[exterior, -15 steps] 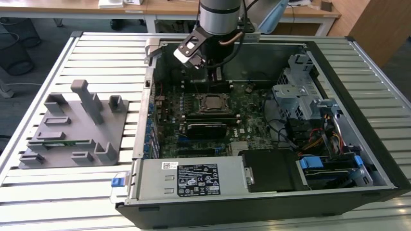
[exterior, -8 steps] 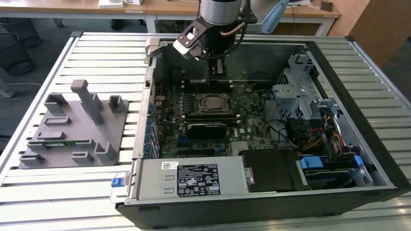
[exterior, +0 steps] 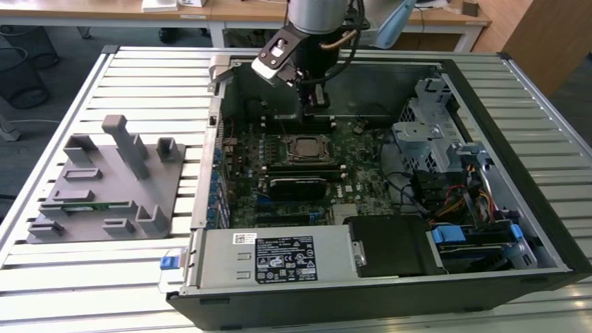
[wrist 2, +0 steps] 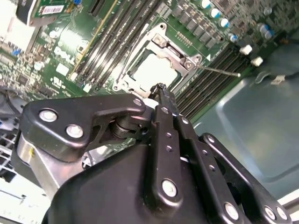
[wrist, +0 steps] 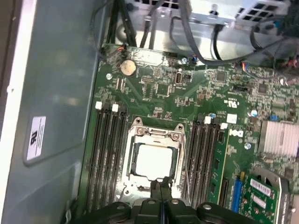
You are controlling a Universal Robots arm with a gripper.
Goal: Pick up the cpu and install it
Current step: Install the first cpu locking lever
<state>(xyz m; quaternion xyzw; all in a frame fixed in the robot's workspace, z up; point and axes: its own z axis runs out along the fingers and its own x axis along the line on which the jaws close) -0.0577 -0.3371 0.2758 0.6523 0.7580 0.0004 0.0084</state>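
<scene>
The cpu (wrist: 153, 161) lies flat inside the socket frame (wrist: 135, 132) on the green motherboard (wrist: 187, 93), its shiny silver top facing up. It also shows in the second wrist view as the cpu (wrist 2: 152, 70), and in the exterior view as the cpu (exterior: 308, 148) mid-board. The socket's thin lever (wrist 2: 217, 71) sticks out sideways. My gripper (wrist: 161, 189) hangs just above the socket's edge, shut, with its fingertips (wrist 2: 160, 88) pressed together and nothing between them. In the exterior view the gripper (exterior: 315, 105) sits over the board's far part, behind the socket.
The open computer case (exterior: 518, 139) walls in the board, with a drive cage (exterior: 430, 132) and cables on the exterior view's right and a power supply (exterior: 277, 257) in front. Memory slots (wrist: 110, 154) flank the socket. A grey fixture (exterior: 102, 184) holding a green stick (exterior: 88, 205) stands on the exterior view's left.
</scene>
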